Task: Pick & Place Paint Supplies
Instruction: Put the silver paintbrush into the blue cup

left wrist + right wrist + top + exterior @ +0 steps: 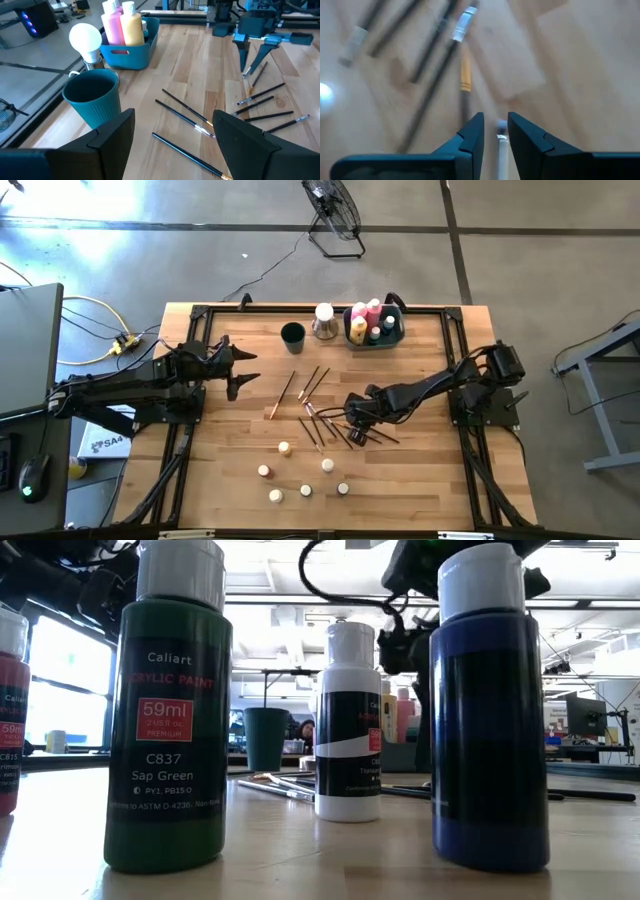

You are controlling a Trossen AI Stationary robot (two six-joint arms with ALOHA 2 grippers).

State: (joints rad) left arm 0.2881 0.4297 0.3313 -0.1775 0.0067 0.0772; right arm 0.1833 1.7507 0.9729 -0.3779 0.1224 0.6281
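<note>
Several thin dark-handled brushes (316, 423) lie scattered mid-table; they also show in the left wrist view (186, 111). Several white-capped pots (306, 490) stand near the front edge; in the low view they show as green (168, 710), white (347, 720) and blue (490, 710) bottles. Pink, yellow and teal bottles (366, 320) stand in the bin (398, 332). My right gripper (352, 414) is low over the brushes, nearly shut around one brush (501, 145). My left gripper (240, 372) is open and empty at the table's left. My right gripper has a brush's silver ferrule (501, 140) between its two fingers (472, 135), which point down from above and lie across the brush. The gap is narrow, with a sliver of room at each side. Whether the brush is clear of the table I cannot tell.
A dark teal cup (292, 335) and a white bulb-topped thing (324, 320) stand at the back, left of the bin. Bare wood lies at the table's left and right of the brushes. A fan (333, 210) stands on the floor beyond the table.
</note>
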